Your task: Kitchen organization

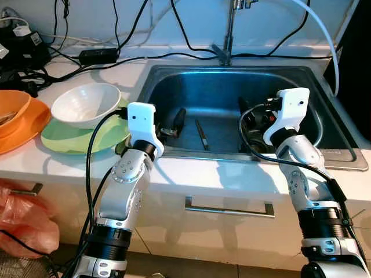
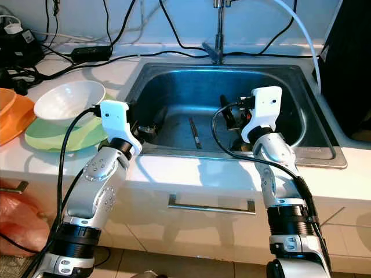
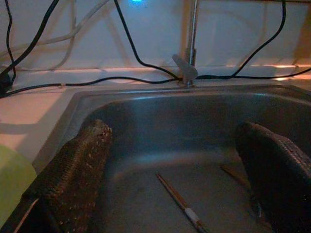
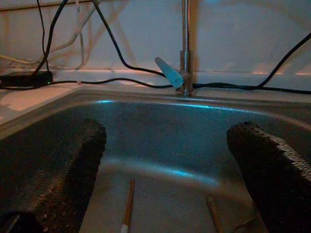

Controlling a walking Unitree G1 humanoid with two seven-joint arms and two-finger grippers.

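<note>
Sink (image 1: 174, 75): steel, I saw thin brown chopsticks (image 1: 201, 134) lying inside.
Left gripper (image 3: 170, 170): spread, over sink's front edge.
Right gripper (image 4: 170, 165): spread, likewise.

free: we see open sink (image 1: 301, 81) floor toward its back wall | obstacles: chopsticks (image 1: 201, 134) mid-floor, faucet (image 1: 227, 35) at back rim, cables (image 1: 174, 55) along surface's back edge, bowl (image 1: 86, 103) on plates (image 1: 81, 136) at sink's left rim

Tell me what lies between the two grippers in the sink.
Chopsticks lie on the sink floor between the left gripper and right gripper, as the left eye view shows.
</note>
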